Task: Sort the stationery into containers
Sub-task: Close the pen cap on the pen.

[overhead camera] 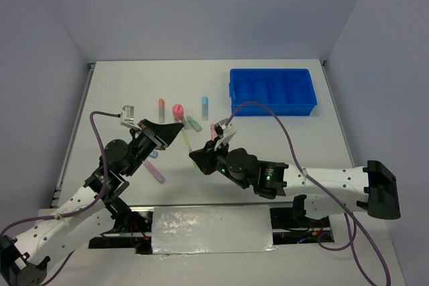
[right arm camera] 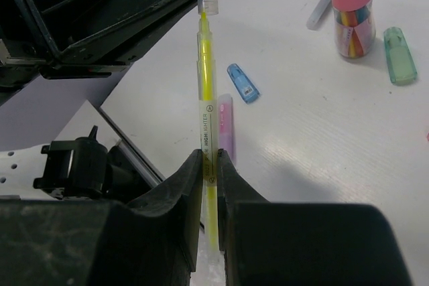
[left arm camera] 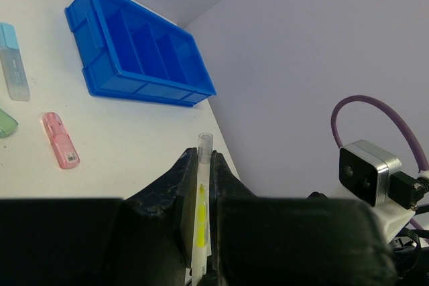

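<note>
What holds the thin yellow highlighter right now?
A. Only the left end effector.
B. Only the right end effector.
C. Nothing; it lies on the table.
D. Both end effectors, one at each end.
D: the wrist views show the yellow highlighter pinched by the left end effector at one end and the right end effector at the other.

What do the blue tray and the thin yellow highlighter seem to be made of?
The blue tray looks like moulded plastic, fairly glossy, with soft highlights on its walls. The yellow highlighter probably has a clear plastic barrel, since its yellow core shows through.
</note>
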`<state>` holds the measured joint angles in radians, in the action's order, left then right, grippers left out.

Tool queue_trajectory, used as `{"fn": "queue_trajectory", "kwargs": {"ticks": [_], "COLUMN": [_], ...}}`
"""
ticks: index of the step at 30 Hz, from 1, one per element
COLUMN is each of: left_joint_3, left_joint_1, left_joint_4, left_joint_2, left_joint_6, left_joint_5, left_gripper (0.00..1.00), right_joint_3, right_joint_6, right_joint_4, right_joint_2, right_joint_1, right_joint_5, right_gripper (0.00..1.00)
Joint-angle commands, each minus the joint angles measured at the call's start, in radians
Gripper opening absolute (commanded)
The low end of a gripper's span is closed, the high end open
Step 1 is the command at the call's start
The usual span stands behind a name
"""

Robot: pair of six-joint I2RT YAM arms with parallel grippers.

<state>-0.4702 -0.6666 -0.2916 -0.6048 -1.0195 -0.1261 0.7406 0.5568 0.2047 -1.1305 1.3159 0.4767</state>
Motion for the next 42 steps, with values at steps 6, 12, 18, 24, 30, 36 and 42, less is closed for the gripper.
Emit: {"fn": "queue_trajectory", "kwargs": {"ticks": [6,12,18,24,30,36,42], "left_joint_3": [0.002,0.008,0.034,0.039,0.053,0.009,-0.033], "left_joint_1": [-0.005,-0.005,-0.005,-0.005,-0.005,-0.005,-0.005], "left_joint_4": [-0.060,-0.047,-0.073,-0.119,-0.126,-0.087,-0.040], "left_joint_2": [0.007,0.008,0.017,-0.001,0.000,-0.038,-0.046], "left_joint_6": [0.029,0.048,0.064,0.041,0.013,0.111,0.170], "left_joint_5": [0.014,0.019,0.045,0.112,0.138,0.238,0.260], "left_gripper": [0.00,0.00,0.00,0.00,0.00,0.07,0.32], "right_joint_3": [0.062,0.072,0.095,0.106,0.102,0.071,0.046], "right_joint_6": [-0.005,-0.017,-0.023,-0.028,-0.083,-0.228,-0.256], "right_joint_4": [-0.010,-0.013,-0.014,0.022,0.100,0.240,0.263], "right_joint_2": [-0.014,-0.006,-0.017,-0.044,-0.038,0.011,0.046], "right_joint_1": [0.005,0.000,0.000,-0.020,-0.027,-0.044,-0.047], "right_joint_5": [0.054,0.063,0.056,0.059,0.079,0.073,-0.039], "right_gripper": [0.00,0.00,0.00,0.00,0.00,0.00,0.00]}}
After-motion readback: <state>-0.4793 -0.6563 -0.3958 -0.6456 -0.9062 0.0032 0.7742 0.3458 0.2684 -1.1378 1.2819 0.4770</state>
